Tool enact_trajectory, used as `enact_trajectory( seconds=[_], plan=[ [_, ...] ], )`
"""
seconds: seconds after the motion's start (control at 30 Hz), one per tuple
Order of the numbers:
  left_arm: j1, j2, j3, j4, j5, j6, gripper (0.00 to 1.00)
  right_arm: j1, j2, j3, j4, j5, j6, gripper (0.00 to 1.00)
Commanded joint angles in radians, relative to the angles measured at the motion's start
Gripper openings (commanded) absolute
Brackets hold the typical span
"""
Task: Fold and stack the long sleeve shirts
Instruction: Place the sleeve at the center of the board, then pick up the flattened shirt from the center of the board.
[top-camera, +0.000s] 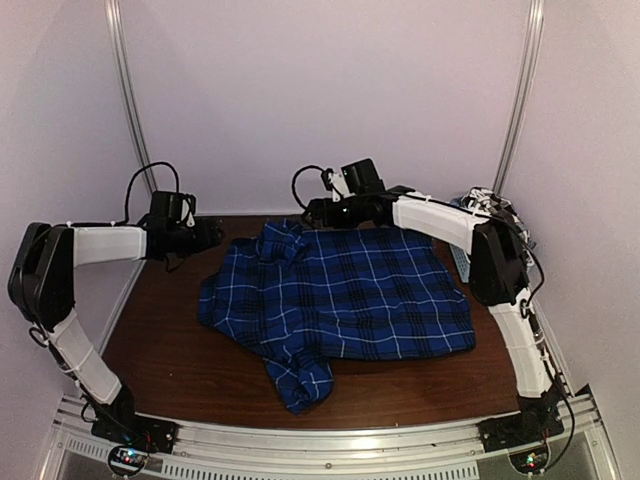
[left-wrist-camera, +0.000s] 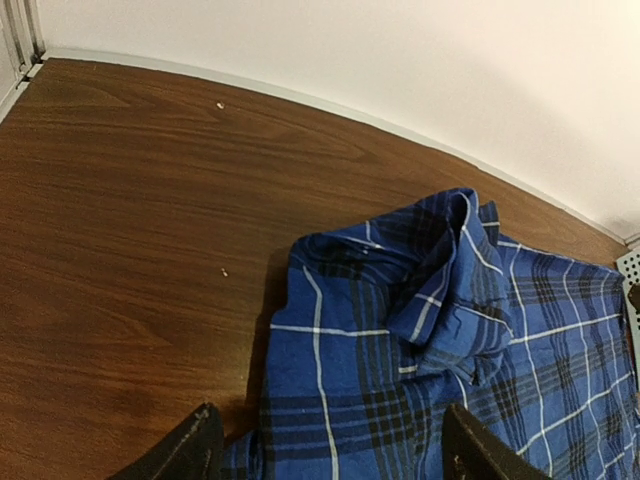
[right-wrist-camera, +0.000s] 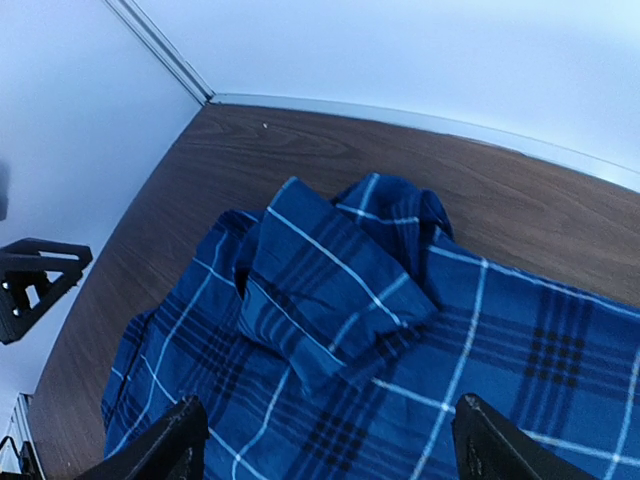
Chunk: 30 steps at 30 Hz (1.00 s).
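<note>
A royal-blue plaid shirt (top-camera: 340, 295) lies spread on the brown table, one sleeve bunched at the far side (top-camera: 282, 240) and the other trailing toward the near edge (top-camera: 300, 380). My left gripper (top-camera: 208, 235) hovers open and empty just left of the bunched sleeve; the left wrist view shows the bunched sleeve ahead of its spread fingers (left-wrist-camera: 185, 455). My right gripper (top-camera: 318, 212) hovers open and empty above the far edge near the bunched sleeve, fingers (right-wrist-camera: 480, 450) wide apart. The black-and-white check shirt shows partly behind my right arm.
A grey slotted basket (top-camera: 462, 262) stands at the right behind the right arm, its corner showing in the left wrist view (left-wrist-camera: 630, 275). White walls close the far side and both sides. Bare table (top-camera: 170, 340) lies left of and in front of the shirt.
</note>
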Motion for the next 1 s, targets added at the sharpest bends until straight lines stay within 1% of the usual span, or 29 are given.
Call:
enact_trajectory(
  seconds=[0.0, 0.03, 0.27, 0.43, 0.57, 0.7, 0.8, 0.87, 0.97],
  plan=[
    [-0.006, -0.097, -0.068, 0.054, 0.096, -0.006, 0.76, -0.013, -0.245, -0.209, -0.025, 0.065, -0.063, 0.86],
    [-0.014, -0.119, -0.088, 0.051, 0.11, -0.001, 0.77, -0.014, -0.315, -0.274, -0.026, 0.078, -0.073, 0.86],
    [-0.097, -0.298, -0.252, 0.012, 0.14, 0.009, 0.78, -0.011, -0.644, -0.756, -0.035, 0.151, -0.096, 0.86],
    [-0.151, -0.413, -0.37, -0.005, 0.163, -0.012, 0.78, -0.001, -0.838, -1.058, -0.028, 0.176, -0.04, 0.86],
    [-0.18, -0.541, -0.473, -0.081, 0.136, -0.033, 0.79, 0.01, -0.99, -1.296, -0.003, 0.182, 0.042, 0.86],
    [-0.201, -0.686, -0.543, -0.188, 0.11, -0.034, 0.8, 0.02, -1.137, -1.434, -0.053, 0.212, 0.118, 0.86],
    [-0.224, -0.753, -0.586, -0.247, 0.118, -0.056, 0.81, 0.026, -1.228, -1.497, -0.095, 0.223, 0.172, 0.87],
    [-0.244, -0.788, -0.637, -0.246, 0.136, -0.094, 0.81, 0.031, -1.273, -1.525, -0.118, 0.23, 0.196, 0.87],
    [-0.284, -0.815, -0.71, -0.189, 0.157, -0.15, 0.81, 0.035, -1.322, -1.558, -0.129, 0.226, 0.216, 0.87]
  ],
)
